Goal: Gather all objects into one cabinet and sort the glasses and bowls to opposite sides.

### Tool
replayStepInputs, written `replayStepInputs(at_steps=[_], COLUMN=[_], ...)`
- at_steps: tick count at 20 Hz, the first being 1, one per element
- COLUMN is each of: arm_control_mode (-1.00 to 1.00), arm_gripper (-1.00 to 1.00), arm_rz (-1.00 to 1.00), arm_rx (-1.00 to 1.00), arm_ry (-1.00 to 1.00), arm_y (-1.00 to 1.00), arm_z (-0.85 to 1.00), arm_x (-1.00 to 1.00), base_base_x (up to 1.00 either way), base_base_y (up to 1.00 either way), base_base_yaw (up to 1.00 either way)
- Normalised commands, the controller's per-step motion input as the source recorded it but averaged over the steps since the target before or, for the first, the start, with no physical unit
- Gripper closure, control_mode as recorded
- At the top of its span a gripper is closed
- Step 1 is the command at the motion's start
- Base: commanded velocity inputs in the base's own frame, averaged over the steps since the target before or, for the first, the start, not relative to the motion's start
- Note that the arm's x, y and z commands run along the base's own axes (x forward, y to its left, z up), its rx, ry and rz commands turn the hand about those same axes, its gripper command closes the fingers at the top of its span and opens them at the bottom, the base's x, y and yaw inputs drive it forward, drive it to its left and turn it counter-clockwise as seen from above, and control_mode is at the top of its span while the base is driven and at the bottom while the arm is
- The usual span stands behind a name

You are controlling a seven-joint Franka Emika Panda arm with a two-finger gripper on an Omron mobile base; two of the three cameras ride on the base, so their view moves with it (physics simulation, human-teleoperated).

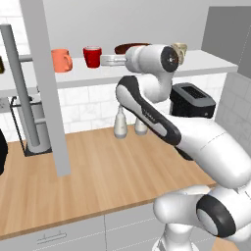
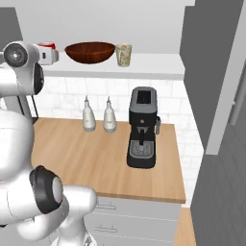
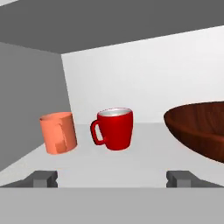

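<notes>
On the pale shelf point(image 1: 211, 61) of the open grey cabinet stand a coral-orange mug point(image 1: 61, 60) at the left, a red mug point(image 1: 92, 56) beside it, a wide dark brown bowl point(image 2: 90, 52) and a beige mug point(image 2: 123, 54) at the right. My gripper point(image 1: 104, 60) is level with the shelf, just in front of the red mug, open and empty. In the hand view the coral mug point(image 3: 58, 132) and the red mug point(image 3: 114, 129) stand ahead, apart from my gripper point(image 3: 113, 179), and the bowl point(image 3: 201, 127) is at the right. My arm hides part of the bowl and the beige mug in the left base view.
The open cabinet door point(image 1: 46, 83) with its long bar handle point(image 1: 19, 88) hangs left of the arm, another door point(image 2: 226, 77) at the right. Below on the wooden counter point(image 1: 98, 171) stand two white bottles point(image 2: 89, 117) and a black coffee machine point(image 2: 142, 127).
</notes>
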Motion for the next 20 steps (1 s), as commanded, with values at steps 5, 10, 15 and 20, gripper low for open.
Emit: replayStepInputs(at_steps=[5,10,15,20], arm_control_mode=[-1.00,-1.00,-1.00,-1.00], arm_gripper=[-1.00,-1.00,-1.00,-1.00], arm_rz=[0.00,0.00,0.05,0.05], arm_rx=[0.00,0.00,0.00,0.00], arm_ry=[0.02,0.00,0.00,0.00], arm_y=[-0.98,-0.96,-0.87,-0.70], arm_z=[0.02,0.00,0.00,0.00], arm_x=[-0.71,-0.48,0.00,0.00], base_base_x=[0.00,0.00,0.00,0.00], base_base_y=[0.00,0.00,0.00,0.00], base_base_yaw=[0.00,0.00,0.00,0.00])
